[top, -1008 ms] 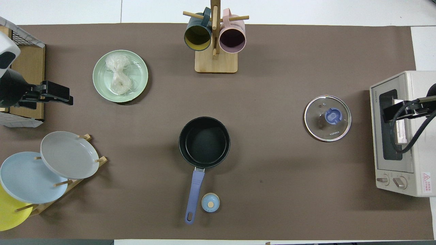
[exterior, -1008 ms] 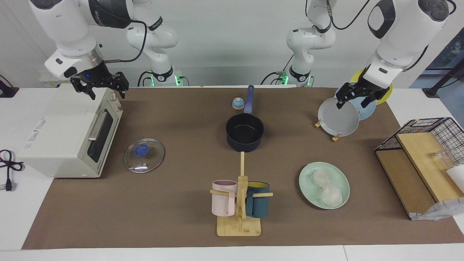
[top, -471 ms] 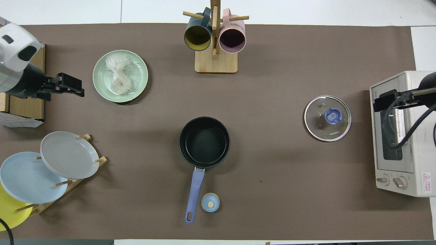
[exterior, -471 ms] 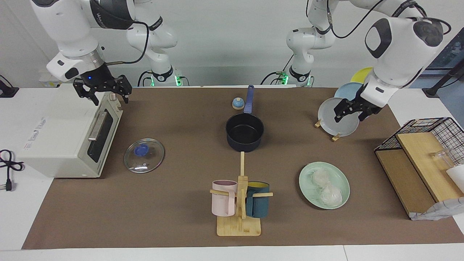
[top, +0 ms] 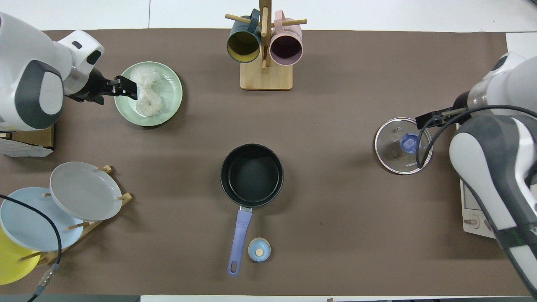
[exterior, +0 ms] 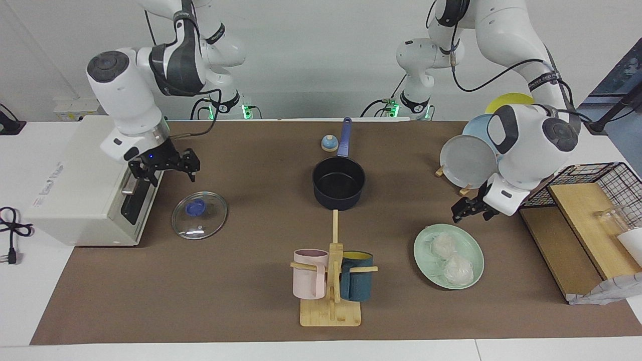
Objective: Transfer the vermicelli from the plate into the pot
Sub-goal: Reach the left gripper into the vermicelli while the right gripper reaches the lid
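Nothing is being carried yet: the pot (exterior: 338,182) is standing empty mid-table, and the plate (exterior: 471,245), farther from the robots, is holding the vermicelli (exterior: 451,258). The left gripper (exterior: 469,209), spread and empty, is hanging above the plate's nearer rim; the right gripper (exterior: 165,167), spread, is hovering by the lid (exterior: 199,215).

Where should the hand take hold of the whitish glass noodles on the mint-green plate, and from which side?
Probably from straight above, pinching the narrow waist where the two loose whitish glass noodle bundles meet; they lie low inside the round mint-green plate, whose raised rim blocks sideways approach.

Glass lid (exterior: 199,215), wooden mug rack (exterior: 331,308)
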Robot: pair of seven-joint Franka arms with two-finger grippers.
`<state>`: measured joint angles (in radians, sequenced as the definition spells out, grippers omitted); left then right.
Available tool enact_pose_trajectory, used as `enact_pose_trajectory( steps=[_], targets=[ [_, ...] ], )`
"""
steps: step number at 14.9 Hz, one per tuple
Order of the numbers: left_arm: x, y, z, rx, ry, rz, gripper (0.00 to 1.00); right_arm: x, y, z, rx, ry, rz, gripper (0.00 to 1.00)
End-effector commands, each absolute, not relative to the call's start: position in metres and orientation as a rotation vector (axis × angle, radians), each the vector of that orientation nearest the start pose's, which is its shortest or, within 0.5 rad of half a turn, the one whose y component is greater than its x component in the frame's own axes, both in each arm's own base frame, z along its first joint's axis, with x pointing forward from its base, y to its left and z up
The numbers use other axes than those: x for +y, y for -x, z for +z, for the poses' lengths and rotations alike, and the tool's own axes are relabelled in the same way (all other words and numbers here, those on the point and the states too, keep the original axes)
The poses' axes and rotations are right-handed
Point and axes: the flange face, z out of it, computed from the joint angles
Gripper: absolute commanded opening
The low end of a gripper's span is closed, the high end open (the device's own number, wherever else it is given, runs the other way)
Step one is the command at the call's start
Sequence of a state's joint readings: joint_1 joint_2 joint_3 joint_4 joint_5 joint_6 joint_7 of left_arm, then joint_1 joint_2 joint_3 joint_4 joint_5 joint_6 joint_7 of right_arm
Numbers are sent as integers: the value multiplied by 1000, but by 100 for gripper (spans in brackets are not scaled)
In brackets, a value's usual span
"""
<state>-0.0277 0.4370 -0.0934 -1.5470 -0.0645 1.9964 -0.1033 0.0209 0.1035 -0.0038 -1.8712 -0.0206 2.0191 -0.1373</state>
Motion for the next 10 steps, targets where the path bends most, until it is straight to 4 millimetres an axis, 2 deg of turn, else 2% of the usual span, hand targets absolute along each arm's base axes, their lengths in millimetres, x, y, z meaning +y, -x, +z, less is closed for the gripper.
enact_pose_trajectory(
  steps=[1,2,5,7,10],
  targets=[
    [-92,-711,373,12,3227,-78,100,11,-590,422,-303,3137,-103,100],
    [-91,-715,365,9,3229,-110,100,22,-584,409,-335,3132,-122,100],
    [-89,-713,341,3,3225,-119,100,25,-564,381,-407,3125,-115,100],
    [-93,-707,332,16,3224,-89,100,20,-555,371,-461,3120,-129,100],
    [-96,-700,324,29,3219,-65,100,8,-556,364,-500,3116,-111,100]
  ],
)
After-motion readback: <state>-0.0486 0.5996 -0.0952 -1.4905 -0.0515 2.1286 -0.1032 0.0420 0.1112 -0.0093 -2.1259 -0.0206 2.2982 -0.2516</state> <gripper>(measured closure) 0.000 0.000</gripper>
